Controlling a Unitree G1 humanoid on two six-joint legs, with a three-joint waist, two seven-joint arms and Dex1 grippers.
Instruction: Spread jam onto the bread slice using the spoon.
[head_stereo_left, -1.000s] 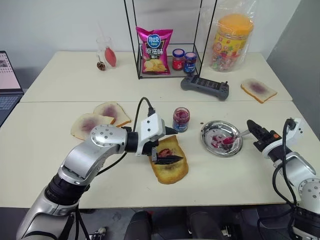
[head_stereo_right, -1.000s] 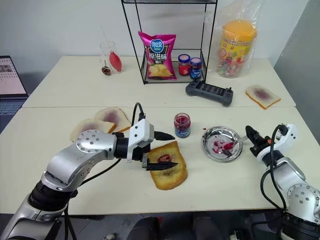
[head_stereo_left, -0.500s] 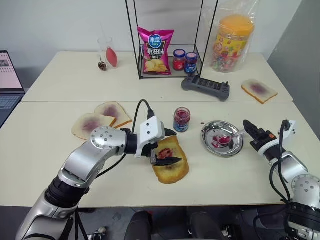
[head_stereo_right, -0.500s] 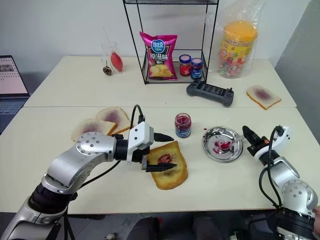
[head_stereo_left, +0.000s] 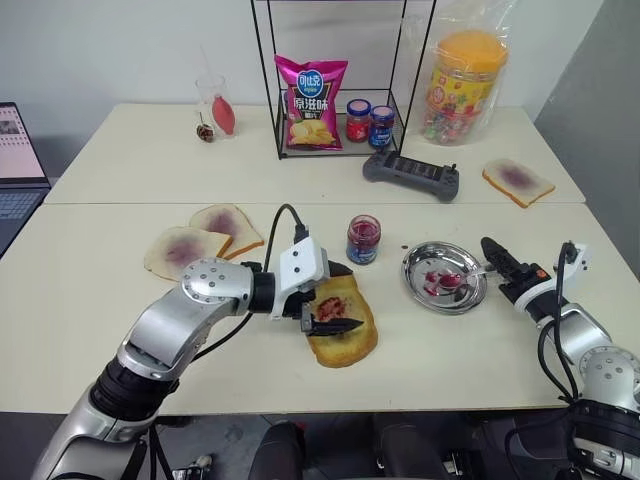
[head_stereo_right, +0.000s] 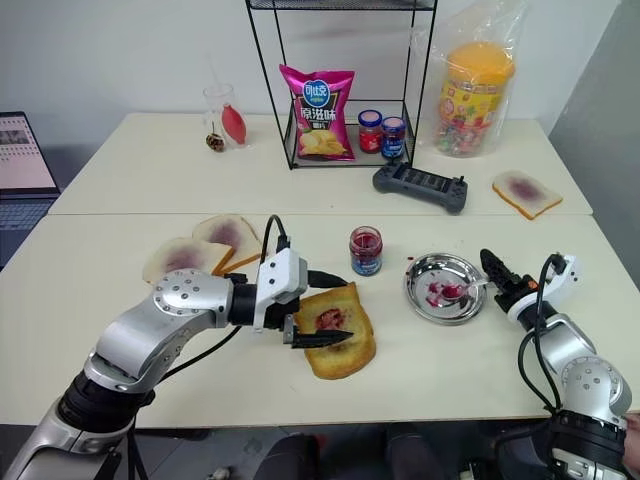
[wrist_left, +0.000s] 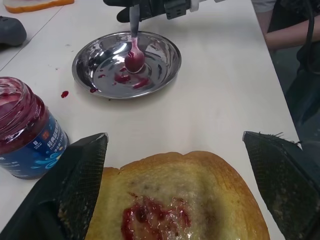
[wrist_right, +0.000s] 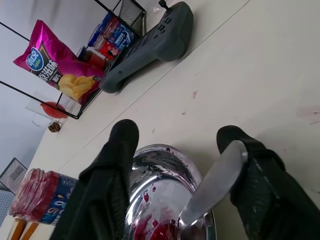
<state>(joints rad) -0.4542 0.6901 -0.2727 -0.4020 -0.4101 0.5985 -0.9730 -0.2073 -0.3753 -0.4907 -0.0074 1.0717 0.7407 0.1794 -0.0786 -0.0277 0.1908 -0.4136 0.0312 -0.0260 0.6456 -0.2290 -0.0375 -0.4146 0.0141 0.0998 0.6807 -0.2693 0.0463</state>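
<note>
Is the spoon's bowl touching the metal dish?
Touching. In the left wrist view the spoon rests its jam-smeared bowl on the floor of the metal dish, with no gap.

The table (head_stereo_left: 90, 290) holds the bread slice (head_stereo_left: 343, 335), with the jam (head_stereo_left: 362, 239) jar and steel dish (head_stereo_left: 443, 277) behind it.

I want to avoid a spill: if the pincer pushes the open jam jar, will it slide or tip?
The jam jar looks short and wide, so probably it slides rather than tips. It has no lid, so jam could spill if it tips. Glass: likely fragile.
</note>
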